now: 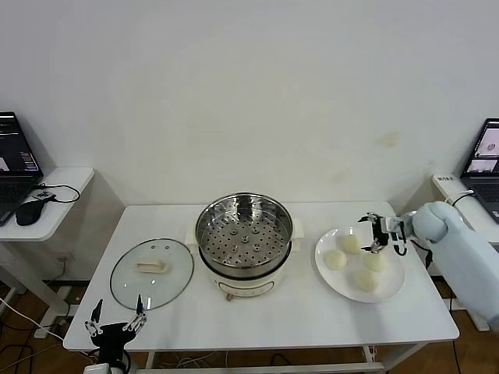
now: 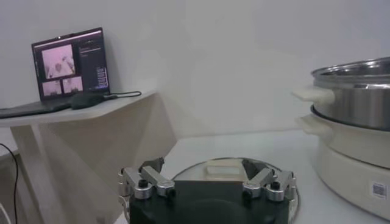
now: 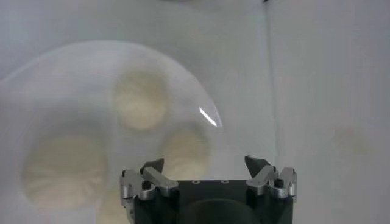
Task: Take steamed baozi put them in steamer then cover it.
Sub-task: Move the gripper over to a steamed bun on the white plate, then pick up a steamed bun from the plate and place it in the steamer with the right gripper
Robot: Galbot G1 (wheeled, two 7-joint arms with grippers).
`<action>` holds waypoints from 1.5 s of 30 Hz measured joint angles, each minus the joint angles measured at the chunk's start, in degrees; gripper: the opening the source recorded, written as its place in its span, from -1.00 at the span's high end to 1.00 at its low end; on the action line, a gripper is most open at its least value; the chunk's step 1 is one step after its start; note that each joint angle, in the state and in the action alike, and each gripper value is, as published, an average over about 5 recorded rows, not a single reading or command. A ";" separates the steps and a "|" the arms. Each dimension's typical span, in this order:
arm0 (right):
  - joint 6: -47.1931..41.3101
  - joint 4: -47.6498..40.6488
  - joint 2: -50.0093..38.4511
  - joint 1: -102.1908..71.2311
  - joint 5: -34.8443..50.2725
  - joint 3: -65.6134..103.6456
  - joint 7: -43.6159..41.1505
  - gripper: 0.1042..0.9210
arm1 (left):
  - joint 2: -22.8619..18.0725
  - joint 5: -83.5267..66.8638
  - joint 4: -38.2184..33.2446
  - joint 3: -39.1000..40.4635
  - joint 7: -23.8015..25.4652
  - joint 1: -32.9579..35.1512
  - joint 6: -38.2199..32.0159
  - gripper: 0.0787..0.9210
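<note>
- Buns (image 1: 351,244), four of them and cream-white, sit on a white plate (image 1: 394,290) at the right of the head view, on the white table (image 1: 304,315).
- Right gripper (image 1: 373,233) hovers above the far buns with its fingers spread wide, holding nothing.
- In the right wrist view the buns (image 3: 140,101) lie on the plate (image 3: 73,61) beyond the open fingers (image 3: 151,166).
- Steamer (image 1: 244,231), shiny and perforated, stands at the centre on its white pot base (image 1: 242,284), holding no buns.
- Glass lid (image 1: 151,272) lies flat on the table to the left of the steamer.
- Left gripper (image 1: 117,321) waits at the lower left, near the lid's front edge, fingers spread and holding nothing.
</note>
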 measured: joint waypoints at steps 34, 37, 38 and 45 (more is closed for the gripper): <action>1.34 -17.65 10.39 8.22 -4.71 -7.09 -2.10 -0.19 | 0.49 -1.03 1.06 -0.79 -0.18 -0.97 -0.17 -0.77; 0.83 -15.80 9.05 9.02 -2.84 -8.50 -2.56 -0.20 | 0.64 -1.29 1.05 -0.84 -0.13 -0.92 -0.17 -0.77; 0.59 -14.97 8.49 9.39 -1.99 -9.12 -2.76 -0.20 | 0.70 -1.39 1.04 -0.83 -0.10 -0.93 -0.17 -0.77; -2.15 -6.55 3.56 14.03 6.80 -15.36 -3.76 -0.20 | 1.23 -2.25 0.86 -0.45 0.20 -1.06 -0.19 -0.77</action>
